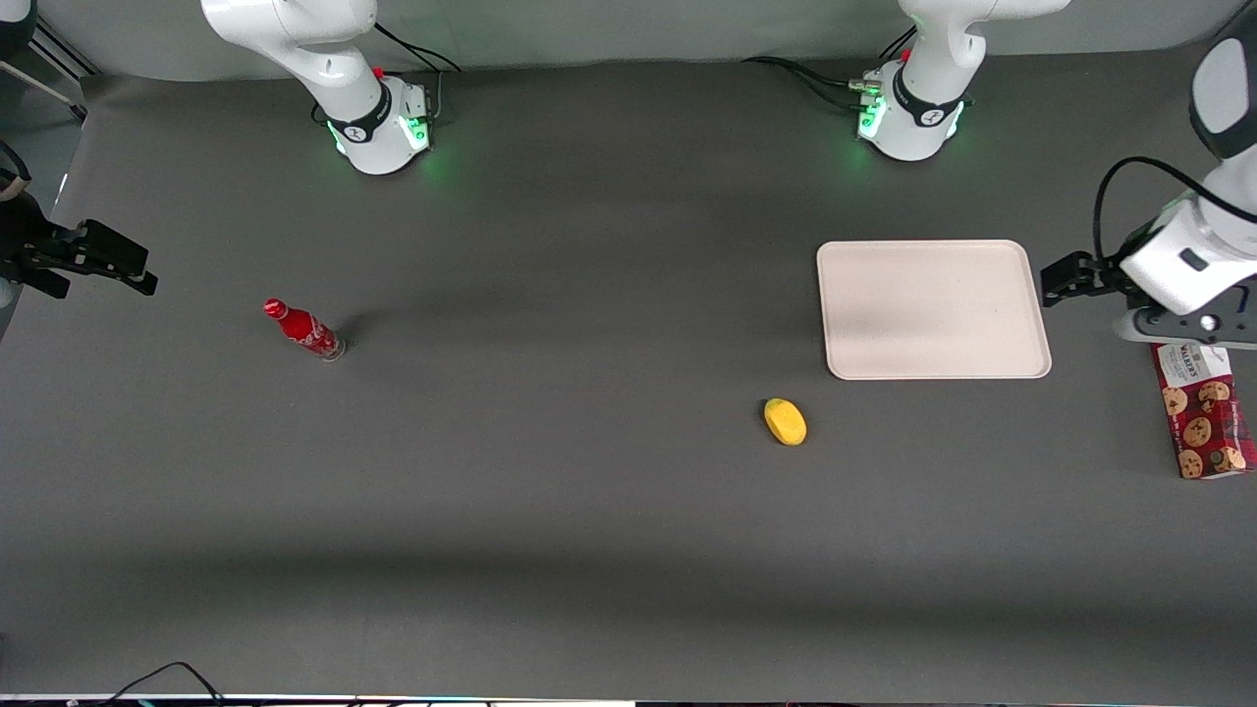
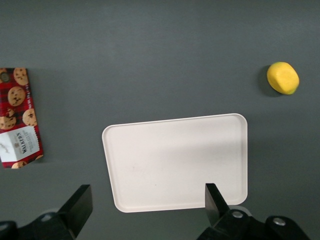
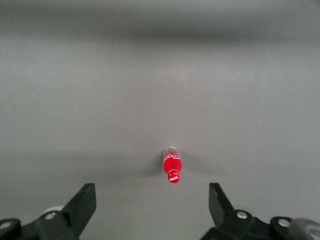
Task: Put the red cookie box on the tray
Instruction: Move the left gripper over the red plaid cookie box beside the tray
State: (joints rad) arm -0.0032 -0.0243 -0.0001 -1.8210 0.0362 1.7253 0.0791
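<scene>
Front view shows us the tray (image 1: 933, 309) lying bare on the dark table (image 1: 589, 491), and we take it as our landmark. The red cookie box (image 1: 1202, 409) lies flat on the table toward the working arm's end, near the tray but apart from it and slightly nearer the front camera. The gripper (image 2: 147, 202) hangs above the table beside the tray, on the same end as the box; its fingers stand wide apart and hold nothing.

We judge the step in hand to be the reach for the box. To do it well, we should move over the carton's middle, turn the wrist so the fingers straddle its narrow width, not its length, and come straight down before closing.

A yellow object (image 1: 785, 421) sits near the tray, nearer the front camera, and a small red bottle (image 1: 303, 330) stands well away toward the parked arm's end.
</scene>
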